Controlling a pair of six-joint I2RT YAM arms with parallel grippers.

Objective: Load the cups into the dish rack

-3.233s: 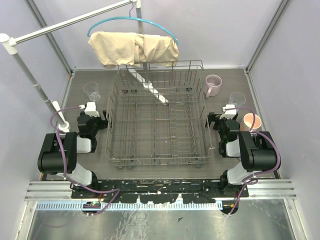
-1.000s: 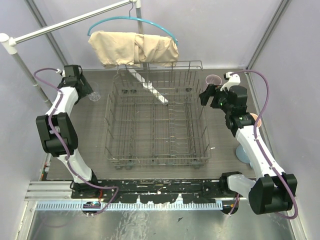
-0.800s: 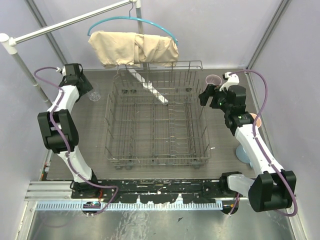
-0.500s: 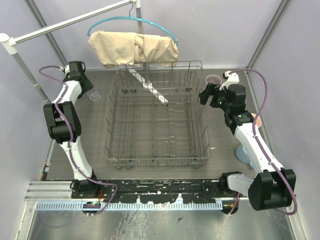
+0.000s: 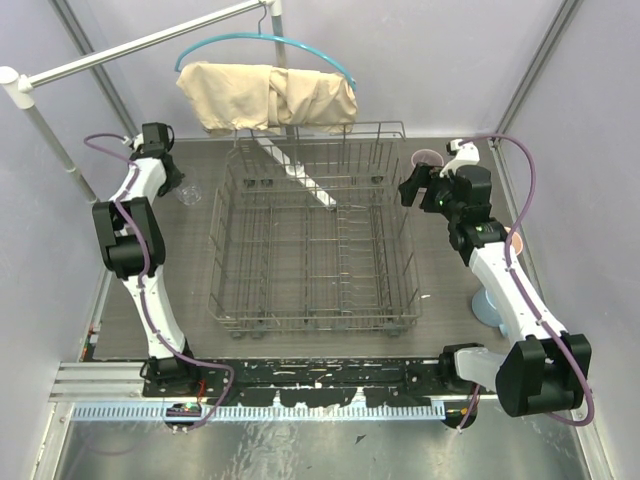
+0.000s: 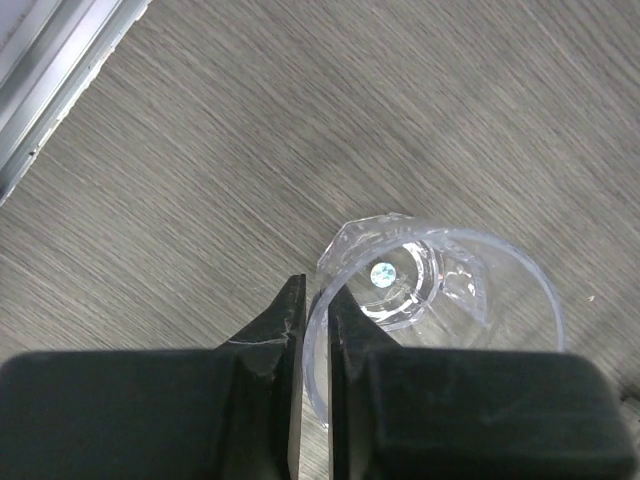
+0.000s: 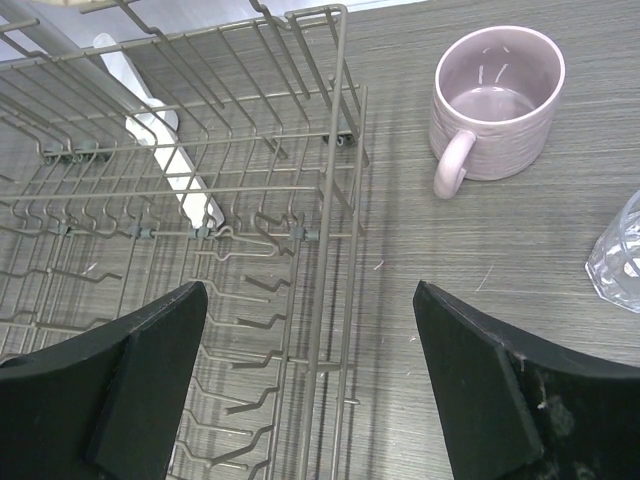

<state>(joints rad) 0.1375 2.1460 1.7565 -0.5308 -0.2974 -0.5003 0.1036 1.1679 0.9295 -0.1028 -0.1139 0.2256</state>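
Observation:
A clear glass tumbler (image 6: 440, 285) stands on the table at the far left (image 5: 188, 193). My left gripper (image 6: 315, 300) (image 5: 170, 180) is shut on its rim, one finger inside and one outside. A mauve-pink mug (image 7: 497, 100) (image 5: 428, 158) stands upright beyond the dish rack's right corner. My right gripper (image 7: 310, 300) (image 5: 418, 188) hangs open over the rack's right rim, short of that mug, holding nothing. The grey wire dish rack (image 5: 215, 270) (image 7: 340, 120) fills the middle. A second glass tumbler (image 7: 620, 255) shows at the right edge. A peach mug (image 5: 514, 240) and a light blue mug (image 5: 486, 308) sit partly behind my right arm.
The white foot of the hanger's stand shows through the rack's far end. A beige cloth on a teal hanger (image 5: 268, 95) hangs above the rack's back edge. A white pole (image 5: 60, 150) slants along the left wall. Enclosure walls close in both sides.
My left gripper has closed onto the tumbler's rim while the left arm stretched further toward the back left. The right arm has risen well up and stays open.

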